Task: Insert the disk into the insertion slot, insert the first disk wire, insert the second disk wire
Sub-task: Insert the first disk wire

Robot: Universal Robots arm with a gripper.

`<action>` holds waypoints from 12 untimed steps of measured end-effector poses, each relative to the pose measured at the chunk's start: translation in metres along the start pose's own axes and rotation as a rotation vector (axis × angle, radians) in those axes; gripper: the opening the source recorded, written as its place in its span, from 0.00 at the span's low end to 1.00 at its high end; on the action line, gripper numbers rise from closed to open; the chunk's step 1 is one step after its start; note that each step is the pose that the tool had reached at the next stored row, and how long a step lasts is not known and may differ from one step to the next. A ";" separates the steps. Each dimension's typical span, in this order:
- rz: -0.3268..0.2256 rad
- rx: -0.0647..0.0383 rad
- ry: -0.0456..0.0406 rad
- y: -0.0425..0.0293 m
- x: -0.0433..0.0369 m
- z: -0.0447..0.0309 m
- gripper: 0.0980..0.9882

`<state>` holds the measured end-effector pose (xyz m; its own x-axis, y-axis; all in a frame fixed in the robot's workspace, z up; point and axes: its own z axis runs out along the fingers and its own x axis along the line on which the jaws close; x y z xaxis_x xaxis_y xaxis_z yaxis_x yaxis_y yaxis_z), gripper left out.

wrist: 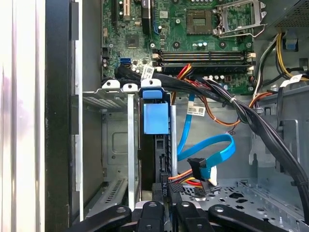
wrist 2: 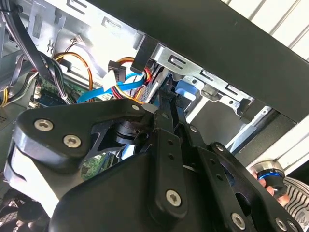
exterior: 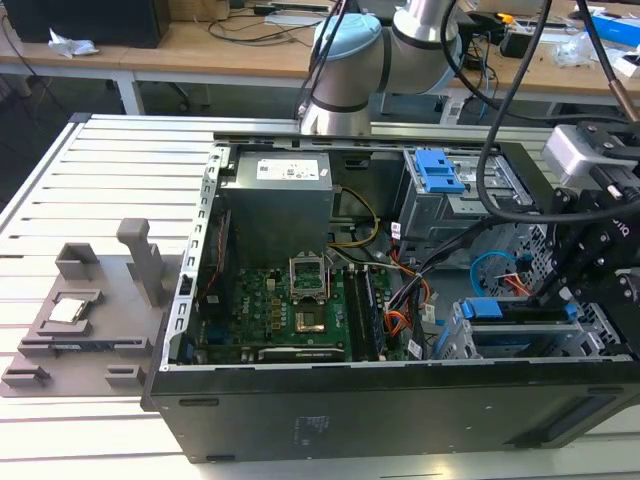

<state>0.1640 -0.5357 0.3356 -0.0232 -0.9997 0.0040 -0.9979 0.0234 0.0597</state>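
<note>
The claw (wrist: 166, 203), pinched together on what looks like a black wire plug (wrist: 162, 188), sits at the near end of the disk (wrist: 157, 121), which stands on edge in the slot (wrist: 113, 99), its long axis running straight away toward the board (wrist: 193, 43).

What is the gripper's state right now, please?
The gripper looks closed on a black wire plug at the end of the disk, which stands fully in the insertion slot.

Room around my pincer (wrist: 163, 205) is tight: the cage wall (wrist: 131, 159) flanks the disk (wrist: 156, 118) on one side, while the blue cable (wrist: 212, 147), its plug (wrist: 195, 165) and the black bundle (wrist: 263, 128) crowd the other.
</note>
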 end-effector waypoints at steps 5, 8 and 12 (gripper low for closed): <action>0.000 -0.001 -0.0024 0.0002 0.0000 0.0011 0.09; 0.000 0.000 -0.0009 0.0002 0.0000 -0.0025 0.16; 0.000 0.000 -0.0007 0.0012 0.0001 -0.0195 0.16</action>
<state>0.1639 -0.5357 0.3551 -0.0232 -0.9997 0.0033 -0.9979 0.0234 0.0598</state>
